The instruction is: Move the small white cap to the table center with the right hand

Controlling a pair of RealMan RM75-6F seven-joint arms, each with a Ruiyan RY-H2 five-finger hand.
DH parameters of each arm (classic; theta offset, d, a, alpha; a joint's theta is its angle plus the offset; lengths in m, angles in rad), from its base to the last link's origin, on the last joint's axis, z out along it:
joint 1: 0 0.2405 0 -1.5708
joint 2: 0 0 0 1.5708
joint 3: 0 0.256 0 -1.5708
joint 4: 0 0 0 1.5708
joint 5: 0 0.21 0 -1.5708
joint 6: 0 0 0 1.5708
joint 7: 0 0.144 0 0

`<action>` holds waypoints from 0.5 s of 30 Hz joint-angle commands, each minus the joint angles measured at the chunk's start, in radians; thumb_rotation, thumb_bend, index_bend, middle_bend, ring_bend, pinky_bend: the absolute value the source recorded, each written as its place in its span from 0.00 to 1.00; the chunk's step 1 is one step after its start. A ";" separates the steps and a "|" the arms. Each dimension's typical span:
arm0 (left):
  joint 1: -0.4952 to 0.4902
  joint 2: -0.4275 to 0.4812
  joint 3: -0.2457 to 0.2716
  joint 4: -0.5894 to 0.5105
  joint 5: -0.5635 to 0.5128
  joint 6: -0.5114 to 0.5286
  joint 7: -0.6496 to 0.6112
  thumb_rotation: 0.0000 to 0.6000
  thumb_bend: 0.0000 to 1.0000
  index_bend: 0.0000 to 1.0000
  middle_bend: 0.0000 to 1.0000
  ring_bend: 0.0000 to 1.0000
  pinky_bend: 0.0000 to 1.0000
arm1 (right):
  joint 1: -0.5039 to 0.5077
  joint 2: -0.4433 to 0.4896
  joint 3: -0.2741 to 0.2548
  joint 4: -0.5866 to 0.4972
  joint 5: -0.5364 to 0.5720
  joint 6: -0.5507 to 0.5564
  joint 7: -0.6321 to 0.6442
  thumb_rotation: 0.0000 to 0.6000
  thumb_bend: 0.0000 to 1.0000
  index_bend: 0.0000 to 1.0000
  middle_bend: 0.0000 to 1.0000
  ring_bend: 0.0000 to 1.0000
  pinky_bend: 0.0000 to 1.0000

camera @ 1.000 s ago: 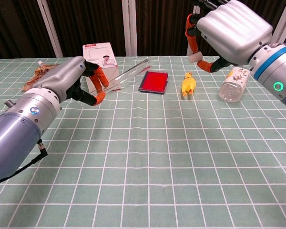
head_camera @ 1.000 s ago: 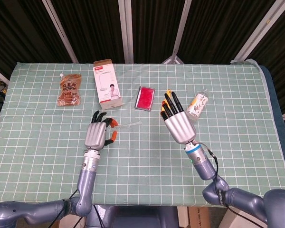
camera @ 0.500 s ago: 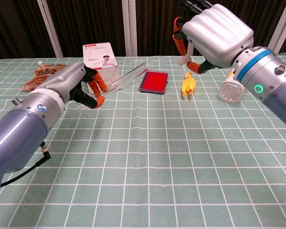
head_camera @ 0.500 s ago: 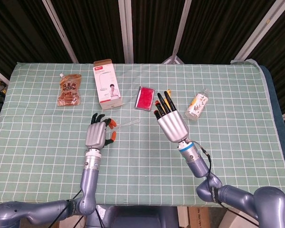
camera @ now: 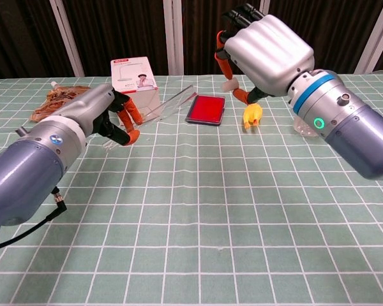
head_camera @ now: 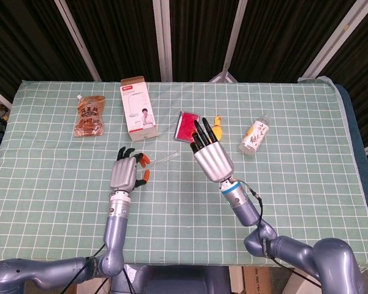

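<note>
Cap (camera: 229, 84), small, white, probably light, rigid and easily dropped, sits pinched by its sides in the right hand's (camera: 263, 50) fingers (camera: 222, 64) above the counter (camera: 198, 210).

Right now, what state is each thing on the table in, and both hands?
Cap: pinched in right hand, off the table.
Left hand: holds a clear strip.
Bottle: lying on its side.
Box: lying flat.
Pouch: lying flat.
Red case: closed, flat.

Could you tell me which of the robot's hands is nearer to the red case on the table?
Right. The right hand hangs just in front of the red case; the left hand sits well off to its left.
</note>
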 commanded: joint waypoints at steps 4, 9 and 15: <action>-0.003 -0.005 0.003 0.001 -0.005 0.000 0.001 1.00 0.63 0.49 0.52 0.15 0.06 | 0.016 -0.005 0.018 0.015 0.015 -0.001 0.001 1.00 0.36 0.60 0.30 0.04 0.00; -0.009 -0.016 -0.001 0.008 -0.010 0.002 -0.003 1.00 0.63 0.49 0.52 0.16 0.06 | 0.016 -0.004 0.017 0.011 0.022 0.003 0.002 1.00 0.36 0.60 0.30 0.04 0.00; -0.013 -0.034 -0.008 0.013 -0.015 0.010 -0.014 1.00 0.63 0.49 0.52 0.16 0.07 | 0.012 -0.005 0.008 0.009 0.024 0.005 0.000 1.00 0.36 0.60 0.30 0.04 0.00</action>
